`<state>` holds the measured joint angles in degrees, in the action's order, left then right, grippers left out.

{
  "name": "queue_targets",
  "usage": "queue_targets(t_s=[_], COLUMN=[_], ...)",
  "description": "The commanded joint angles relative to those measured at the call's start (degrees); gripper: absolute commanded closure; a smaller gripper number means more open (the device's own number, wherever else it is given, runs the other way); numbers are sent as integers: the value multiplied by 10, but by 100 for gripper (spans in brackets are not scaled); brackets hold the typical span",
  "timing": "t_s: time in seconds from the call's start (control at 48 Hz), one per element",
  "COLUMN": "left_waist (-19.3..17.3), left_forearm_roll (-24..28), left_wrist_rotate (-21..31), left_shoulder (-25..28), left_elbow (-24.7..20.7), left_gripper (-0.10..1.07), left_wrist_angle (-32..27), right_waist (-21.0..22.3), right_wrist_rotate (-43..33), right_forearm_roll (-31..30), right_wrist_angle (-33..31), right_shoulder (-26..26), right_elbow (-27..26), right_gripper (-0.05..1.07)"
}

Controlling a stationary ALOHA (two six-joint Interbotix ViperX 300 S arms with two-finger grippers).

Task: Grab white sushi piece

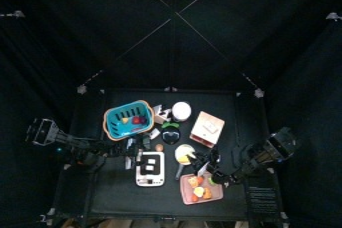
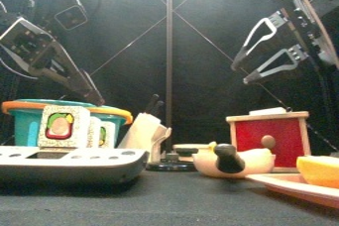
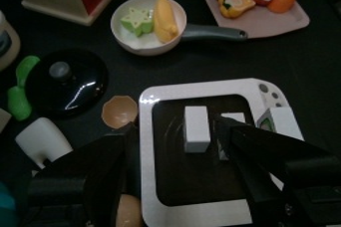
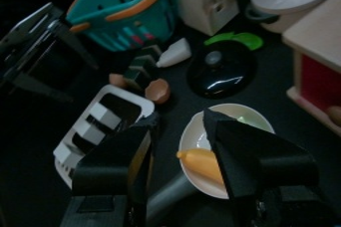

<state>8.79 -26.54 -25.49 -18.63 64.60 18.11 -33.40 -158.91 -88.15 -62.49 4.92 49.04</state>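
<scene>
Looking down my left wrist camera, I see the white sushi piece (image 3: 197, 128) lying on the white scale (image 3: 213, 151). My left gripper (image 3: 186, 166) hangs over it, jaws wide apart. My right gripper (image 4: 186, 146) is open too, above a small bowl (image 4: 226, 141).

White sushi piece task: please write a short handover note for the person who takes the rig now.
Left gripper: open, empty, hovering above the white sushi piece.
Right gripper: open, empty, above the small pan with food.
The sushi piece lies on the dark top of the white scale, untouched.
Done: the left arm is lined up over the piece.
Left: lower, close on the piece, lift.
</scene>
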Motion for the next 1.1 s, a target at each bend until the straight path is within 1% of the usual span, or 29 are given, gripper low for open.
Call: queue_targets(t_s=[0.0,0.083,0.188,0.292,0.396,0.729,1.083], left_waist=[1,2,4,4,4,9,4], left_forearm_roll=[3,2,1,-3,-4,-4,-4], left_wrist_rotate=[0,1,2,3,2,1,0], left_shoulder=[15,27,37,45,54,83,100], left_elbow=[-13,-18,-19,-22,-24,-32,-38], left_gripper=[1,1,1,1,1,1,2], left_wrist_angle=[3,0,1,0,0,0,4], right_waist=[42,74,101,113,117,127,135], right_wrist_rotate=[41,88,142,184,207,212,209], right_forearm_roll=[-34,-28,-6,12,22,30,35], right_wrist_angle=[83,128,161,171,171,172,173], right_shoulder=[25,30,31,29,26,17,-6], right_elbow=[3,1,-6,-16,-22,-25,-30], right_gripper=[24,24,24,24,24,24,24])
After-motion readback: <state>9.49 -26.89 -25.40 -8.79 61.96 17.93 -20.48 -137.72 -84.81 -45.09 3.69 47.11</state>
